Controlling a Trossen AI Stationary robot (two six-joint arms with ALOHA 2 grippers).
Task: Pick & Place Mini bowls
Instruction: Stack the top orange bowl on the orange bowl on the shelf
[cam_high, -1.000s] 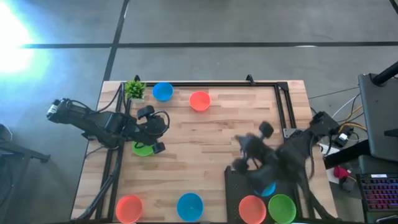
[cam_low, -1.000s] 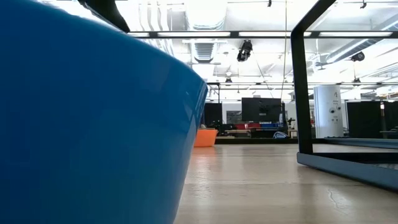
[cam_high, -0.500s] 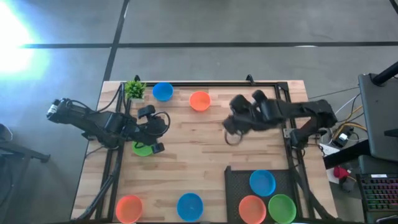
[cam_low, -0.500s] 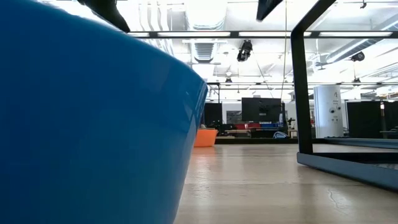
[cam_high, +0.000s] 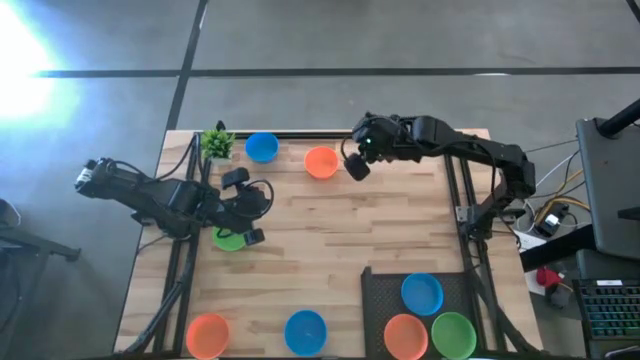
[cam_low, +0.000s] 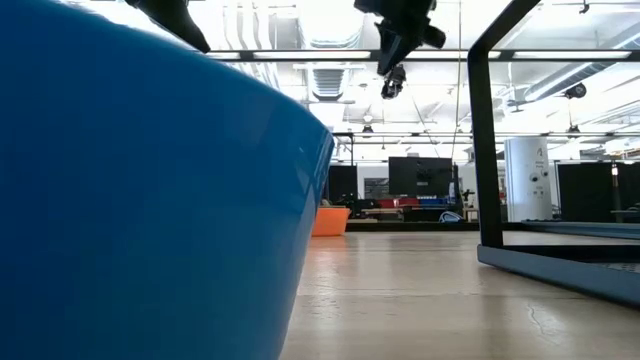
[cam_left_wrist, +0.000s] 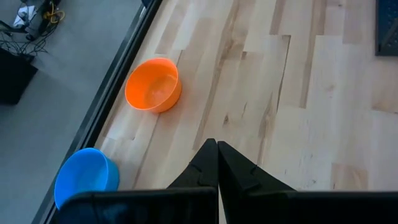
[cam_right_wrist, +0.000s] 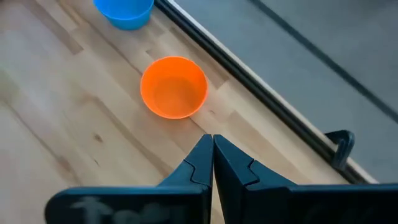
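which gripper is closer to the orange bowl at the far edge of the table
Right. The right gripper hovers just beside the small orange plastic bowl; the left gripper sits farther off, over a green bowl.

Green bowl (cam_high: 229, 240) half hidden under left gripper (cam_high: 254, 237). Near blue bowl (cam_low: 140, 200) cut off, blocks low view.

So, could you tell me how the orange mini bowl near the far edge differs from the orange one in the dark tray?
The far orange mini bowl sits on bare wood; the tray's orange mini bowl lies in the dark tray. The far one stands alone, with the right claw, shut, right beside it; the tray one is packed against a blue mini bowl and a green mini bowl. Both look alike in colour, size and upright pose.
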